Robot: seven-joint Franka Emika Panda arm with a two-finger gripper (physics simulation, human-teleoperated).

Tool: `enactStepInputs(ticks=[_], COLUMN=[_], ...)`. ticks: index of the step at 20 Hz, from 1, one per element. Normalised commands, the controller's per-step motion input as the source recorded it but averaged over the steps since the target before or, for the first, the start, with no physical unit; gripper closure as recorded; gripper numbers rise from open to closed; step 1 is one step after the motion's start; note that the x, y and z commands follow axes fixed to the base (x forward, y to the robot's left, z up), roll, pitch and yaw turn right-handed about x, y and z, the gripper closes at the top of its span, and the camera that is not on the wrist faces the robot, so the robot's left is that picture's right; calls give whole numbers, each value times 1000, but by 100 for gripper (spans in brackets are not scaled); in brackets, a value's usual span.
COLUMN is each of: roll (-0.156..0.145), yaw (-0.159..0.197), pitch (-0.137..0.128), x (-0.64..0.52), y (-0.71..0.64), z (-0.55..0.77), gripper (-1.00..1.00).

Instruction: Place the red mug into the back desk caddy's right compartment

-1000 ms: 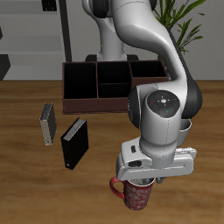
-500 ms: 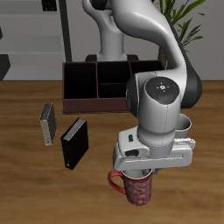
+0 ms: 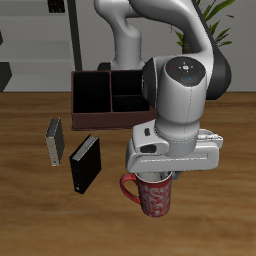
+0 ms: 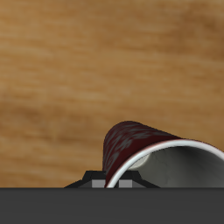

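Wrist view shows you the red mug [image 4: 140,144] tight against the camera, its pale rim curving past the lens and bare wooden table [image 4: 96,61] spread out beyond it. From the exterior view, the mug hangs under the gripper [image 3: 160,180] near the table's front edge, its handle sticking out sideways; it looks lifted clear of the wood, though that is hard to confirm. The fingertips show at the bottom of the wrist view, close together on either side of the mug's rim; it reads as a hold on the rim. Farther back and off to one side lie a black book-like box [image 3: 85,163] and a smaller grey box [image 3: 54,142]. Farthest back sits the back desk caddy [image 3: 90,95], partly behind the arm; its right compartment [image 3: 90,98] is the end section at the right. The risk: a rim hold lets the mug swing or slip during the long carry, or its base clips the caddy wall if you travel low.
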Motion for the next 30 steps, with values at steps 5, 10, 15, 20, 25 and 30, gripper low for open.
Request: enactStepInputs(ticks=[5, 10, 15, 20, 25, 30], roll=[41, -4, 4, -9, -47, 9], yaw=[-32, -9, 46, 28, 34, 33], pitch=[-79, -25, -78, -60, -34, -61], x=[-509, -283, -385, -298, -294, -407], y=[130, 39, 68, -23, -55, 19], z=[551, 318, 440, 325, 227, 198], gripper=[100, 100, 100, 100, 100, 100])
